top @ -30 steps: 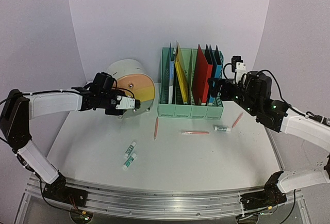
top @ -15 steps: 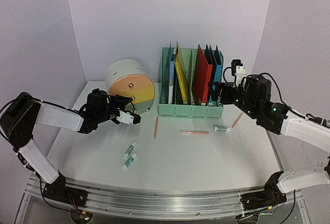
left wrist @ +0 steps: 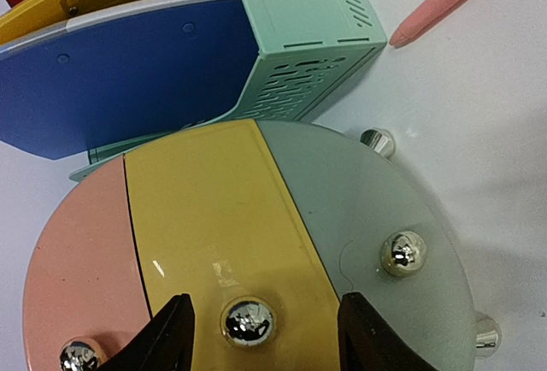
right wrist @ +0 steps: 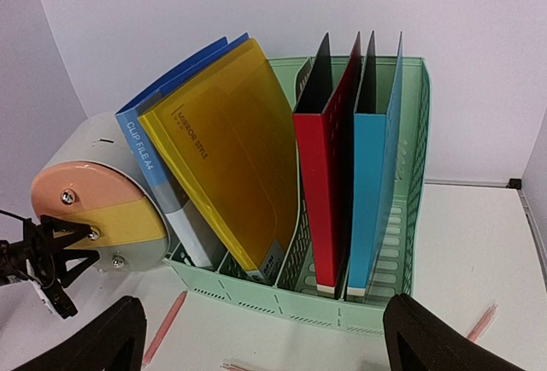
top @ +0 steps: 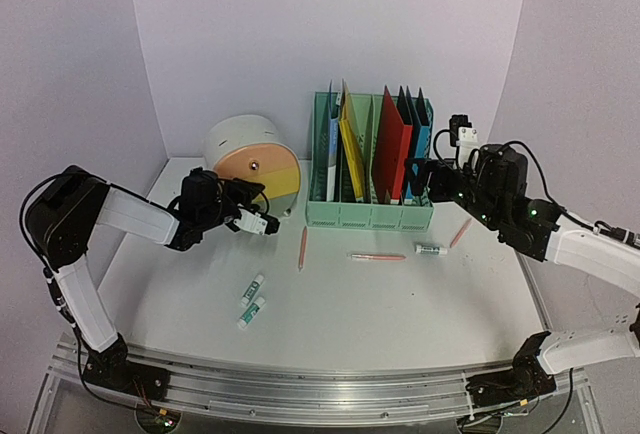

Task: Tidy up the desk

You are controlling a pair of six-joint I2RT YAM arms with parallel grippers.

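The desk (top: 350, 304) is a white tabletop with a silver rail along its front. My left gripper (top: 262, 222) is low in front of the round drawer unit (top: 255, 159). In the left wrist view that gripper (left wrist: 261, 341) is open, its black fingers (left wrist: 167, 337) either side of the chrome knob (left wrist: 248, 321) on the yellow drawer front (left wrist: 214, 217), with a gap on each side. My right gripper (top: 418, 176) hovers before the right end of the mint-green file rack (top: 370, 214). It (right wrist: 269, 345) is open wide with nothing between its fingers.
Loose on the desk: a pink pen (top: 302, 248) before the rack, another (top: 378, 256) to its right, a third (top: 460, 233) far right, two small white tubes (top: 252, 299) front left, one (top: 431, 249) right. The rack holds blue, yellow and red folders (right wrist: 231, 149).
My left arm has dropped lower and its gripper has shifted a little down and right, in front of the drawer fronts. The right arm has hardly moved.
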